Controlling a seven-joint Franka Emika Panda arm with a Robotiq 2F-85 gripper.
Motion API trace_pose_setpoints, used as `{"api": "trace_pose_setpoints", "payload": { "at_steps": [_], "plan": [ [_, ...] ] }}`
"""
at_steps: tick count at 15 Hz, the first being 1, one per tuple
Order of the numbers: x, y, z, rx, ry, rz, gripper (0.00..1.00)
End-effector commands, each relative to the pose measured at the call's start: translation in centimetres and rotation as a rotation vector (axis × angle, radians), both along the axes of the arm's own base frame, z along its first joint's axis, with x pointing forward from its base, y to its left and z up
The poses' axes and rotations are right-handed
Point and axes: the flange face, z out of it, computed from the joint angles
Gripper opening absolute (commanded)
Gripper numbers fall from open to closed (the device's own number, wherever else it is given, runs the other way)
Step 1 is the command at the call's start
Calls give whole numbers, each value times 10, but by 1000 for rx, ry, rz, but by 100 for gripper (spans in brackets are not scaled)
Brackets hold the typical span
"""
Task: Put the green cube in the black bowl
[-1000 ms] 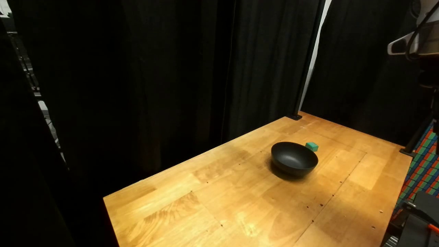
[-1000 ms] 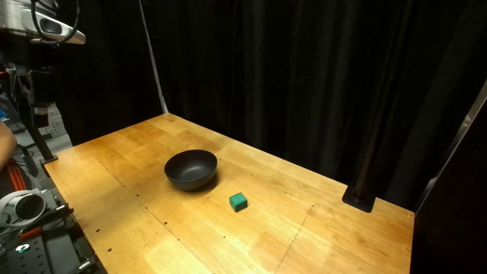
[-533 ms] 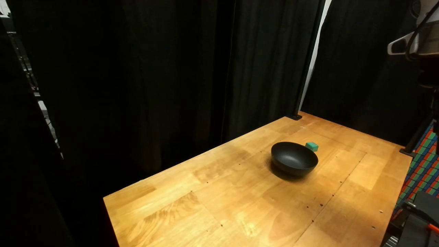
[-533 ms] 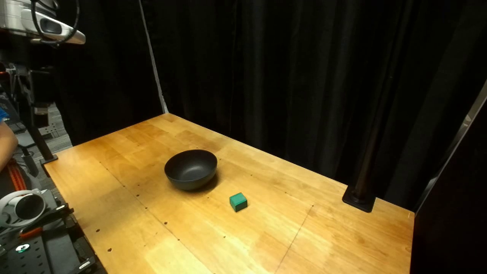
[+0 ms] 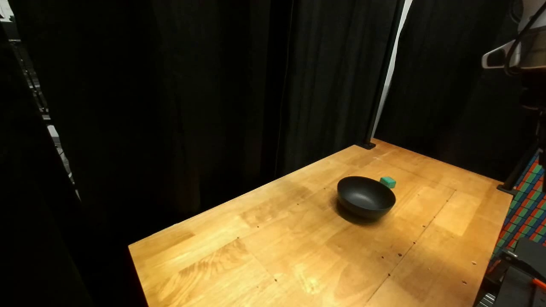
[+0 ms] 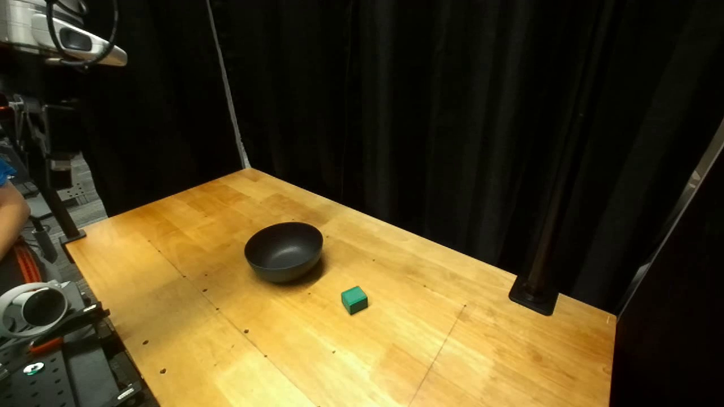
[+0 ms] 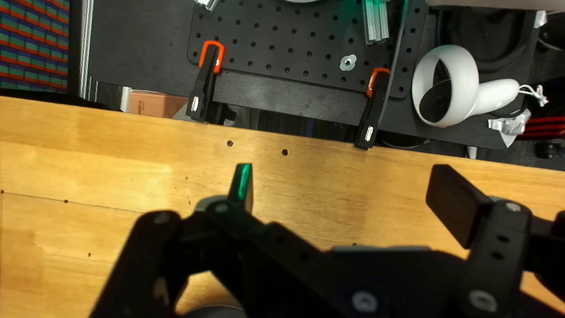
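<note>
The small green cube (image 6: 354,300) sits on the wooden table, a short way from the black bowl (image 6: 284,252). The cube (image 5: 387,182) and bowl (image 5: 366,198) show in both exterior views. No contents show in the bowl. In the wrist view only a bit of the bowl's rim (image 7: 216,312) shows at the bottom edge, and the cube is out of view. My gripper (image 7: 342,181) is wide open, with nothing between its fingers. In an exterior view the gripper (image 6: 60,169) hangs high at the left, well apart from the cube and bowl.
The wooden table (image 6: 186,339) has posts standing at its corners, one with a black base (image 6: 533,295). A black cart with clamps (image 7: 201,84) and a white controller (image 7: 454,88) stands beside the table edge. A person's arm (image 6: 10,217) shows at the left edge.
The robot arm, cube and bowl have not visibly moved. The person's arm at the left edge of an exterior view has shifted slightly to the right.
</note>
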Motion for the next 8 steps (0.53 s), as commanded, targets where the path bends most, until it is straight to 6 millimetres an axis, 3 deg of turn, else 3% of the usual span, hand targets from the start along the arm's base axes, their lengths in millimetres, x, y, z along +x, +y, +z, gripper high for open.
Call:
{"api": "trace_pose_setpoints", "payload": {
  "at_steps": [1,8],
  "plan": [
    [34,-27,-32,-28,15,-146,100],
    [33,-36,-49,-18,48,-144,100]
  ]
}}
